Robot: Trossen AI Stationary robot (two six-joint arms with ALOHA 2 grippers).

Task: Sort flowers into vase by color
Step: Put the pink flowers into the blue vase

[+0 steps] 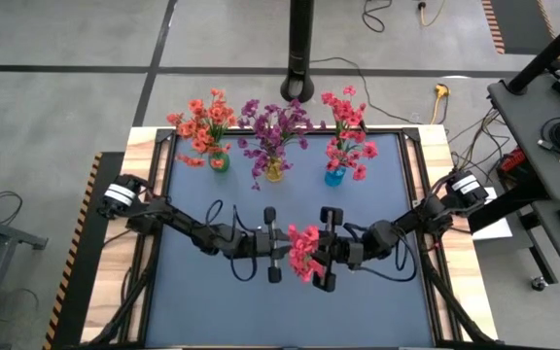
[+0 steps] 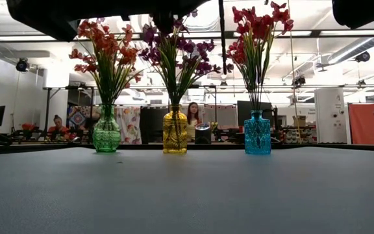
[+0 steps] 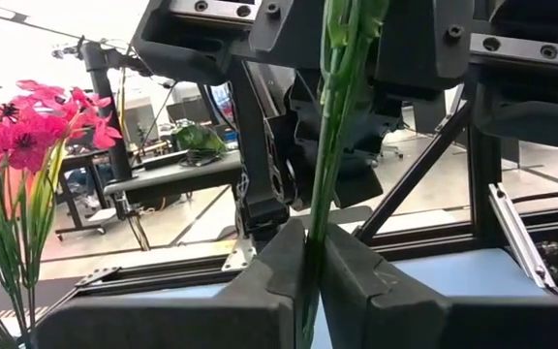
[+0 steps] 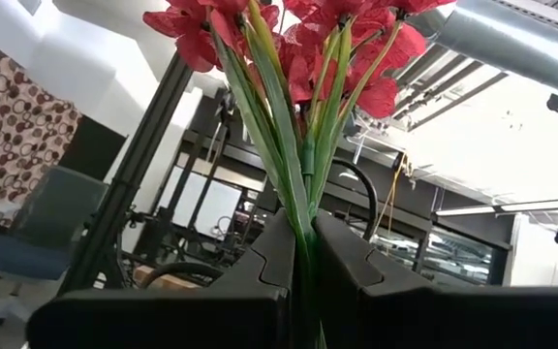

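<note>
High view: a pink-red spray (image 1: 304, 249) is held mid-table between both grippers. The left gripper (image 1: 272, 245) is just beside its blossoms; the right gripper (image 1: 326, 250) is on the other side. Three vases are seen beyond them at the far edge w/ flowers already in — green vase (image 1: 220, 160) orange-red, yellow vase (image 1: 274, 171) purple, blue vase (image 1: 334, 176) pink-red.

Low view: the vases are shown; the grippers are dark shapes along the top edge here.

Left wrist view: the fingers (image 3: 260, 281) are seen clenched on the green stem (image 3: 329, 116), which rises straight up from between them.

Right wrist view: the fingers (image 4: 347, 267) are clamped on the stem bundle (image 4: 303, 184) too, w/ the blossoms directly above.

Handling, as judged: the spray is light, its stem thin and springy, prob. slippery plastic — best gripped low on the stem, clear of the soft blossoms.
</note>
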